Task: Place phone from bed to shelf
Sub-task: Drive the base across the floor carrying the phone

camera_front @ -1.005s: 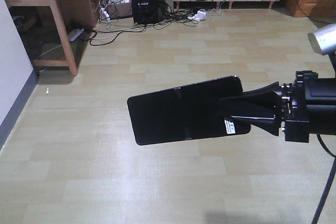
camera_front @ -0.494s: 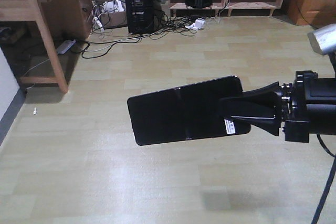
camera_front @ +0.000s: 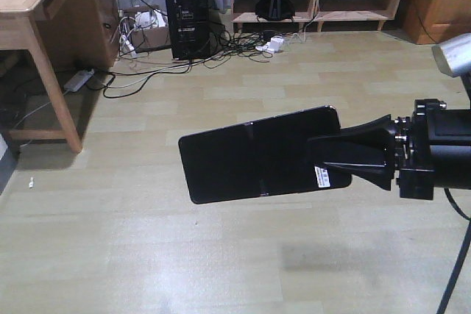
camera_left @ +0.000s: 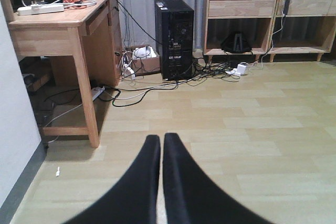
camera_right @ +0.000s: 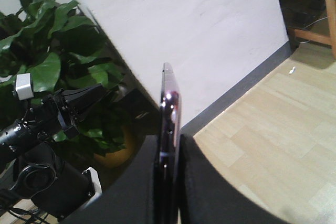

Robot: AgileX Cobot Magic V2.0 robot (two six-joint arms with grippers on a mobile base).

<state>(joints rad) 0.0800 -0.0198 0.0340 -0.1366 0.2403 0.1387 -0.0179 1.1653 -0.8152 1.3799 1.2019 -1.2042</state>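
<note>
Right end effector (camera_front: 318,154) is pinching the phone (camera_front: 250,156) by its sticker end, up in the air over the floor (camera_front: 147,240). The shelf (camera_front: 346,14) is well apart across the room. Left end effector (camera_left: 161,140) is pressed together, gripping nothing.

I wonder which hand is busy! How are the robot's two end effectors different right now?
The right end effector clamps the phone by its sticker end; the left end effector holds nothing. The right's fingers sit apart around the phone's edge; the left's nearly touch. Both are black, but only the left is shut.

Matte black tapered fingers (camera_left: 142,182), boxy black wrist (camera_front: 441,148).
</note>
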